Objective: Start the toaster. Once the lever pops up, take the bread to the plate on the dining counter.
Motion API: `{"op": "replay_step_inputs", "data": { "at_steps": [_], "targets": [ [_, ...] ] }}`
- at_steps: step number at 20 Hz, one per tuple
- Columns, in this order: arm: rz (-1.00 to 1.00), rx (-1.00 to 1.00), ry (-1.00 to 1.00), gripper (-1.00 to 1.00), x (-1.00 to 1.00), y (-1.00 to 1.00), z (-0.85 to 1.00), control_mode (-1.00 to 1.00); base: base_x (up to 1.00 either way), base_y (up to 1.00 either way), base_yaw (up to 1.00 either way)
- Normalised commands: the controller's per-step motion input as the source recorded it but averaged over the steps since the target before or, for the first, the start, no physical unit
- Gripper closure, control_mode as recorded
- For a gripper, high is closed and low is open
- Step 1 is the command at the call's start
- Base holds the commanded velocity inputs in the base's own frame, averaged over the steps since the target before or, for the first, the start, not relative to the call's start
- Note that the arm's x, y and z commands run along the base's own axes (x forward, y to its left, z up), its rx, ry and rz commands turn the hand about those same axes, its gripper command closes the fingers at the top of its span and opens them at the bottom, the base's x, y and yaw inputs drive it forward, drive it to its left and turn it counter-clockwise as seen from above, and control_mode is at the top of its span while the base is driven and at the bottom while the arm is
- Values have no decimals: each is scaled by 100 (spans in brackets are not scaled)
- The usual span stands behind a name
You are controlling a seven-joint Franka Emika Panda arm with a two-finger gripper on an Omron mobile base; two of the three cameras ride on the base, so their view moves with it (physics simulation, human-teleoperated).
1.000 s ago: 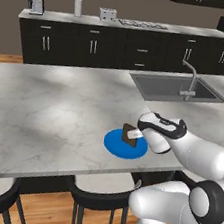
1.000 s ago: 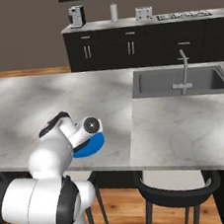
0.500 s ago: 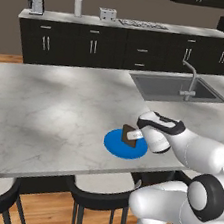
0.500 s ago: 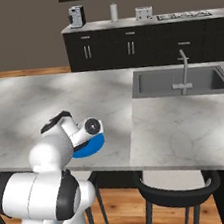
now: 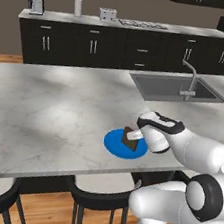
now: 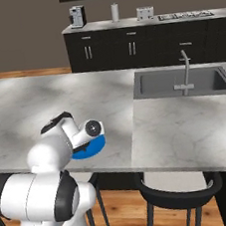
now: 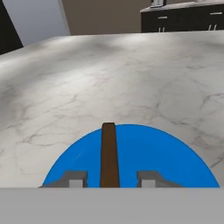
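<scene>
Hovering my gripper point(image 7: 109, 179) over the blue plate point(image 7: 166, 153) on the dining counter point(image 5: 59, 106).
My fingers point(image 7: 73, 178) are standing slightly apart on either side of the bread point(image 7: 109, 153), which is standing on edge on the plate at the bottom centre of the hand view; whether they are touching it I cannot tell.

Soft, even rendered light, faint shadow patches on the dining counter point(image 5: 58, 111), slightly blurry.

The plate point(image 6: 91, 147) is seen on the counter point(image 6: 135, 112) near its front edge, partly hidden by the arm point(image 6: 68, 138).
</scene>
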Motion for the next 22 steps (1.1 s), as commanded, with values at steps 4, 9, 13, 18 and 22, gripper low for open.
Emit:
{"op": "replay_step_inputs", "data": {
  "at_steps": [4,9,13,18,22],
  "targets": [
    [0,0,0,-100,0,0,0,-100,0,0,0],
    [0,0,0,-100,0,0,0,-100,0,0,0],
    [0,0,0,-100,0,0,14,-100,0,0,0],
    [0,0,0,-100,0,0,41,-100,0,0,0],
    [0,0,0,-100,0,0,50,-100,0,0,0]
  ]
}}
